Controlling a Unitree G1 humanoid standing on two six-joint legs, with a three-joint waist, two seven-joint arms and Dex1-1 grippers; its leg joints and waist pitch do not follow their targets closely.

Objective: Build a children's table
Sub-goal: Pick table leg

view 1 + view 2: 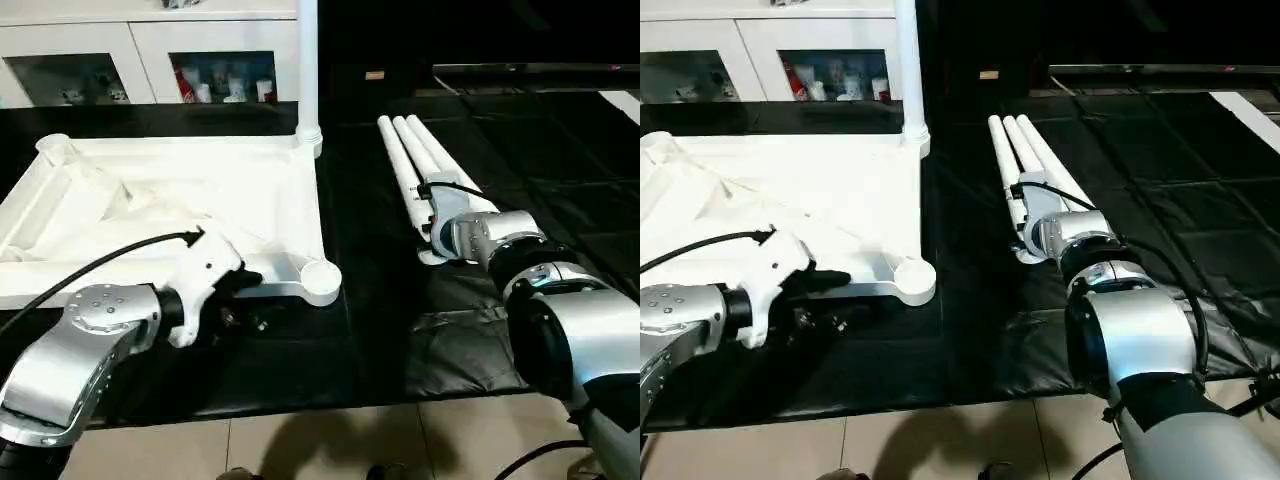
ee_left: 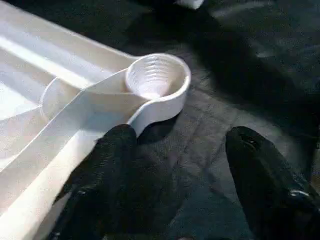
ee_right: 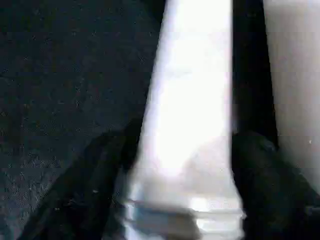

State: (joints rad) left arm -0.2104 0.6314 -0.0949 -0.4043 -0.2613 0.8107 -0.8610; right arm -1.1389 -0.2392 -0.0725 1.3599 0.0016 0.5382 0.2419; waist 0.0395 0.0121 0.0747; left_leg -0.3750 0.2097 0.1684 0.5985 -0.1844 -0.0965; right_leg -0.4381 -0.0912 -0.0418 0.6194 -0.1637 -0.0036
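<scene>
Black cloth (image 1: 380, 300) covers your work surface, with a white cabinet (image 1: 150, 60) behind it. Your table top (image 1: 160, 210) lies underside up at 10 o'clock, one leg (image 1: 307, 70) standing in its far corner. Your left gripper (image 2: 175, 165) has its fingers (image 2: 107, 165) spread, one touching the rim just beside the near corner socket (image 2: 157, 77). Three loose legs (image 1: 415, 165) lie at 1 o'clock; your right gripper (image 3: 182, 165) straddles one of them (image 3: 192, 110), and you cannot tell whether it pinches.

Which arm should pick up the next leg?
Right. The right gripper already straddles a loose leg on the black mat, a finger on each side. The left gripper sits open by the tabletop's near corner socket.
</scene>
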